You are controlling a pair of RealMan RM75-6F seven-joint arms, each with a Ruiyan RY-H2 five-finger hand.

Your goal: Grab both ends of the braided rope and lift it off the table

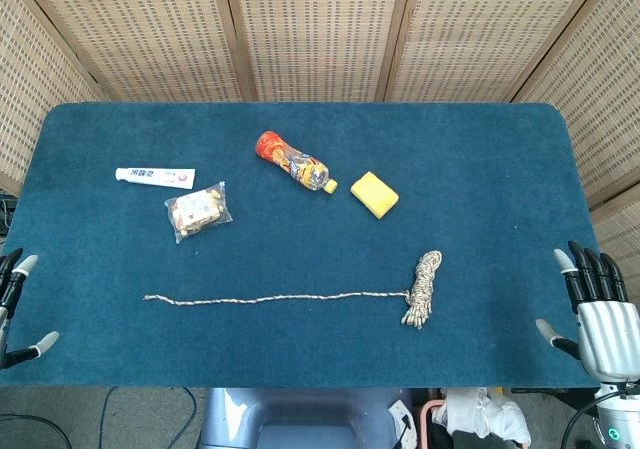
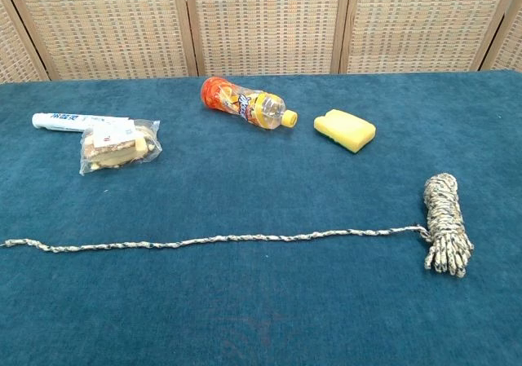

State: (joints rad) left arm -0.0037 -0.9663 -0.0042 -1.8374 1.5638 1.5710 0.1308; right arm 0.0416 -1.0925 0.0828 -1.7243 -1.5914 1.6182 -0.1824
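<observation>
The braided rope (image 1: 280, 298) lies flat on the blue table (image 1: 480, 169), a thin strand running left to a free end and right into a coiled bundle (image 1: 424, 288). The chest view shows the same strand (image 2: 220, 239) and the bundle (image 2: 445, 223). My left hand (image 1: 12, 307) hangs at the table's front left corner, fingers apart, holding nothing. At the front right corner my right hand (image 1: 594, 304) is also spread and empty. Both hands are well away from the rope. Neither hand appears in the chest view.
Behind the rope lie a toothpaste tube (image 1: 155, 176), a clear snack bag (image 1: 198, 210), an orange drink bottle (image 1: 292, 161) on its side and a yellow sponge (image 1: 374, 194). Woven screens stand behind the table.
</observation>
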